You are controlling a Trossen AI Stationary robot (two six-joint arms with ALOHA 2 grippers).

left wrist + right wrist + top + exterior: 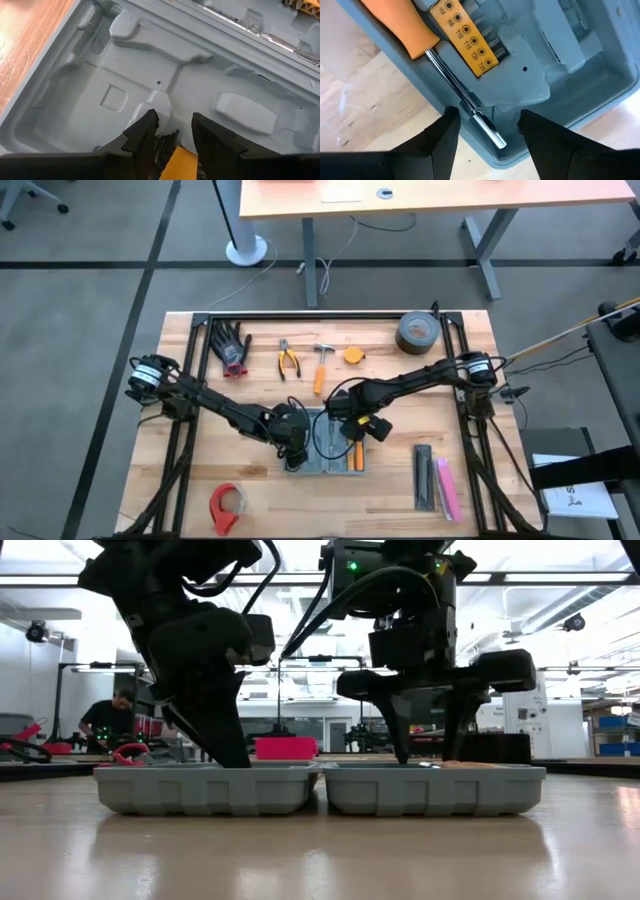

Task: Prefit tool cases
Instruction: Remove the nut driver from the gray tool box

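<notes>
We see the open tool case mid-worktop, left fingers clamped on a yellow-and-black piece in its tray, right fingers apart over a screwdriver beside a yellow bit holder marked H4, H6, T10, T15, T20, T25.

Grey carpet floor with dark seams; orange desk on grey legs beyond wooden tabletop. Ceiling strip lights; seated person far back.
</notes>
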